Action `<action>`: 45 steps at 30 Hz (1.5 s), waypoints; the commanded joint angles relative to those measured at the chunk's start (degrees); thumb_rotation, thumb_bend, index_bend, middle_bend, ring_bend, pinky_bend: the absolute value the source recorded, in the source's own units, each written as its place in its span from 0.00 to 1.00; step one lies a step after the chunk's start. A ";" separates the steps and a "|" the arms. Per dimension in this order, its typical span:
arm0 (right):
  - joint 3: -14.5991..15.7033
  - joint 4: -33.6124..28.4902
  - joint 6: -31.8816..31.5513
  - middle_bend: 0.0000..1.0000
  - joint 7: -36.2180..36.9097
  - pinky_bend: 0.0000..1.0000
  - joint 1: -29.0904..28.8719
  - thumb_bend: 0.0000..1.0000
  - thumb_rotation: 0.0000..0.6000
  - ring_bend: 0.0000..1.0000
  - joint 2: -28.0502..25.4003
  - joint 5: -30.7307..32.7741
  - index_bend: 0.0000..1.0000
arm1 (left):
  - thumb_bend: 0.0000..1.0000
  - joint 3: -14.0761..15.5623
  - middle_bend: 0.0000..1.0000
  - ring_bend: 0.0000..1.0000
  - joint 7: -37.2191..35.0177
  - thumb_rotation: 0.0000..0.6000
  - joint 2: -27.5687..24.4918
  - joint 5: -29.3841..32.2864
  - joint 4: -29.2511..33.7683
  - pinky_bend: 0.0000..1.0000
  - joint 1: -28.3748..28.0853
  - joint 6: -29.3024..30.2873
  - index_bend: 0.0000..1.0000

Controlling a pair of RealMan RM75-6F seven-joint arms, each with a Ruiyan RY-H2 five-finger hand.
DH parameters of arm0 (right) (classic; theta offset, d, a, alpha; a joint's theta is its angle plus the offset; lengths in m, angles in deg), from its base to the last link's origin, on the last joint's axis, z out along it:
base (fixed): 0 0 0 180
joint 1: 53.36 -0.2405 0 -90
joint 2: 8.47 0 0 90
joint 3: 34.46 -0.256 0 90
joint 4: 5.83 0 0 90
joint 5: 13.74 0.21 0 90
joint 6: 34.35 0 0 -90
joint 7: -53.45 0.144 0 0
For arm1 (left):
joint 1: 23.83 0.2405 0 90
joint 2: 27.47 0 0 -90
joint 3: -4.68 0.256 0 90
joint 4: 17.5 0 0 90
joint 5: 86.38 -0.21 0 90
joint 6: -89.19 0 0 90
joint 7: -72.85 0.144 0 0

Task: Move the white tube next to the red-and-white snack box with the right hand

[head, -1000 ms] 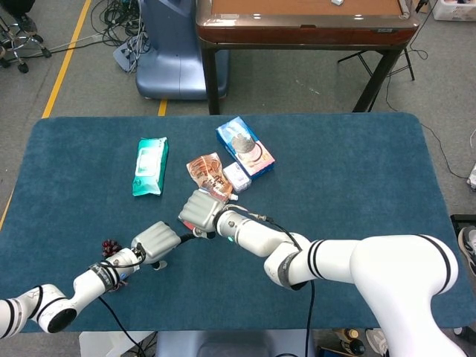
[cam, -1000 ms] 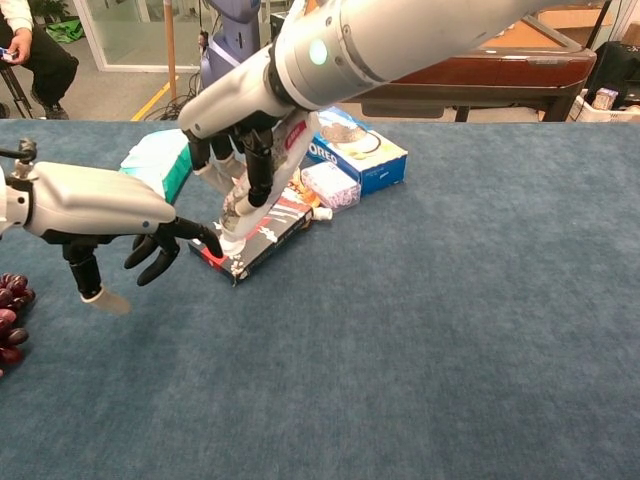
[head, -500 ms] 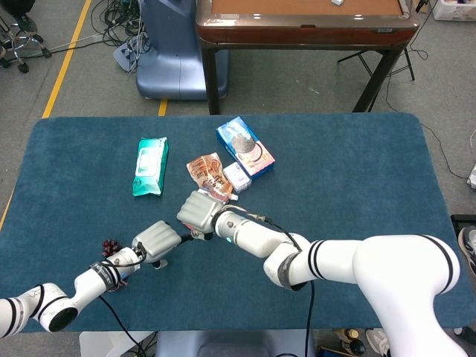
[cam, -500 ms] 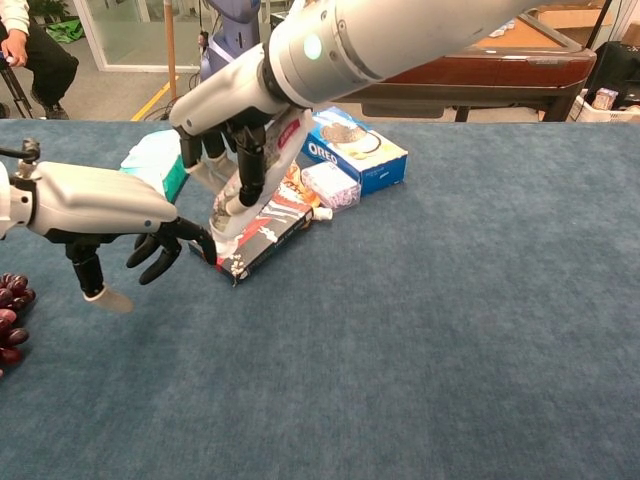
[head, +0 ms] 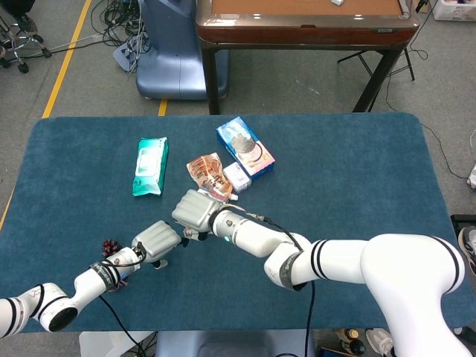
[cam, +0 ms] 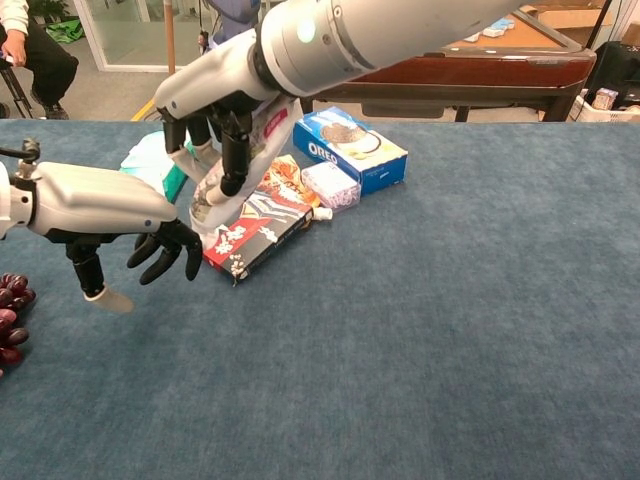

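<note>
**A:** Chest view: the white tube (cam: 232,185) hangs tilted in the right hand (cam: 215,125), dark fingers wrapped round its upper part, cap end low over the near-left corner of the red-and-white snack box (cam: 262,224). Why so high?

**B:** Likely to clear the box edge before setting down beside it. The head view hides the tube under the right hand (head: 195,210).

**A:** And the left hand (cam: 160,247)?

**B:** Empty, fingers spread and drooping, just left of the box, so that side looks crowded.

**A:** Room elsewhere?

**B:** The Oreo box (cam: 350,147) and a small white packet (cam: 331,184) close off the far side; grapes (cam: 8,325) sit at the left edge. Bare blue cloth lies nearer and to the right.
</note>
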 commanded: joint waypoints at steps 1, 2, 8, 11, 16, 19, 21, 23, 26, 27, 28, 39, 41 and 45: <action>-0.48 -0.23 -0.16 0.80 0.59 0.48 0.54 1.00 1.00 0.85 -0.26 -0.42 0.94 | 0.20 0.05 0.55 0.52 -0.05 1.00 -0.03 -0.04 0.05 0.39 0.04 0.03 0.07; -0.56 -0.29 -0.18 0.80 0.70 0.48 0.72 1.00 1.00 0.85 -0.40 -0.60 0.94 | 0.20 0.08 0.55 0.52 -0.09 1.00 -0.06 -0.08 0.08 0.39 0.07 0.06 0.07; -1.41 -1.07 -0.44 0.80 1.84 0.48 1.90 1.00 1.00 0.85 -1.04 -1.54 0.94 | 0.20 0.18 0.55 0.52 -0.03 1.00 -0.14 0.11 0.09 0.39 0.07 -0.04 0.07; -2.03 -1.48 -0.78 0.80 2.56 0.49 2.65 1.00 1.00 0.86 -1.37 -2.29 0.94 | 0.20 0.10 0.55 0.52 0.09 1.00 -0.08 0.26 0.18 0.39 0.03 0.02 0.07; -2.45 -1.90 -0.79 0.80 3.08 0.49 3.59 1.00 1.00 0.86 -2.10 -3.38 0.94 | 0.20 0.06 0.55 0.52 0.50 1.00 -0.22 0.54 0.61 0.39 -0.05 0.10 0.07; -1.96 -2.29 -0.73 0.80 2.91 0.49 4.26 1.00 1.00 0.86 -2.91 -3.98 0.94 | 0.20 0.20 0.55 0.52 0.85 1.00 -0.64 0.72 0.92 0.39 0.08 0.33 0.07; -1.58 -2.63 -0.97 0.80 2.77 0.49 4.82 1.00 1.00 0.86 -3.45 -4.39 0.94 | 0.20 0.33 0.55 0.52 1.08 1.00 -1.02 0.83 1.14 0.39 0.28 0.62 0.07; -1.38 -3.35 -1.27 0.80 3.13 0.49 5.76 1.00 1.00 0.86 -4.12 -4.92 0.94 | 0.20 0.49 0.55 0.52 1.31 1.00 -1.67 1.04 1.47 0.39 0.52 0.92 0.07; -1.38 -4.02 -2.10 0.80 3.99 0.49 7.43 1.00 1.00 0.86 -4.75 -6.17 0.94 | 0.20 0.72 0.55 0.52 1.71 1.00 -2.75 1.36 2.10 0.39 0.93 1.45 0.07; -1.51 -4.23 -2.40 0.80 4.45 0.49 8.04 1.00 1.00 0.86 -4.85 -6.66 0.94 | 0.20 0.80 0.55 0.52 1.80 1.00 -3.09 1.44 2.31 0.39 1.09 1.64 0.07; -1.75 -4.55 -2.61 0.80 5.32 0.49 8.89 1.00 1.00 0.86 -5.06 -7.29 0.94 | 0.20 0.90 0.55 0.52 1.90 1.00 -3.54 1.55 2.55 0.39 1.32 1.92 0.07; -4.00 -4.58 -4.98 0.78 15.26 0.49 17.67 0.86 1.00 0.80 -4.19 -18.38 0.94 | 0.20 1.43 0.55 0.52 2.50 1.00 -6.46 3.19 3.24 0.39 2.95 3.40 0.07; -3.86 -4.04 -4.99 0.77 16.83 0.49 19.00 0.83 1.00 0.80 -3.70 -20.93 0.94 | 0.20 1.46 0.55 0.52 2.63 1.00 -6.74 3.49 3.12 0.39 3.25 3.68 0.07; -3.46 -2.36 -5.00 0.73 19.24 0.49 21.04 0.68 1.00 0.76 -2.73 -24.92 0.93 | 0.20 1.46 0.55 0.52 2.86 1.00 -7.24 4.32 2.68 0.39 3.65 3.93 0.07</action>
